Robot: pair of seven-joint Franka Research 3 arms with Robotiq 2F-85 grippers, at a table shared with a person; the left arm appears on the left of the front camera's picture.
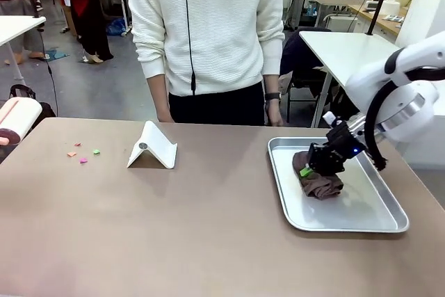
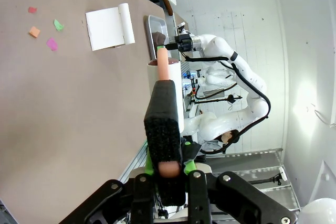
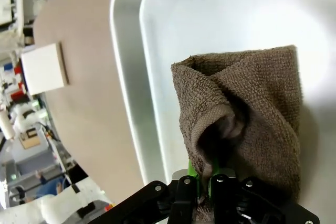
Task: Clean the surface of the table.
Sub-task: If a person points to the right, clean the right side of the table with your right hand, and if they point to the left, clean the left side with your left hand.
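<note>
right gripper (image 1: pixel 311 168) clamped on brown cloth (image 1: pixel 323 186) in steel tray (image 1: pixel 348 226), tray on right of table (image 1: pixel 174 227), left gripper (image 2: pixel 169 169) gripping roller handle (image 2: pixel 164 114), paper scraps (image 1: pixel 83 153) and white stand (image 1: pixel 153 147) on table's far left, person (image 1: pixel 208 33) behind

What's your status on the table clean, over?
Left gripper: jaws shut on a black-handled tool. Right gripper: jaws shut on brown cloth in steel tray. Table: coloured scraps not yet wiped, white stand beside them.
</note>
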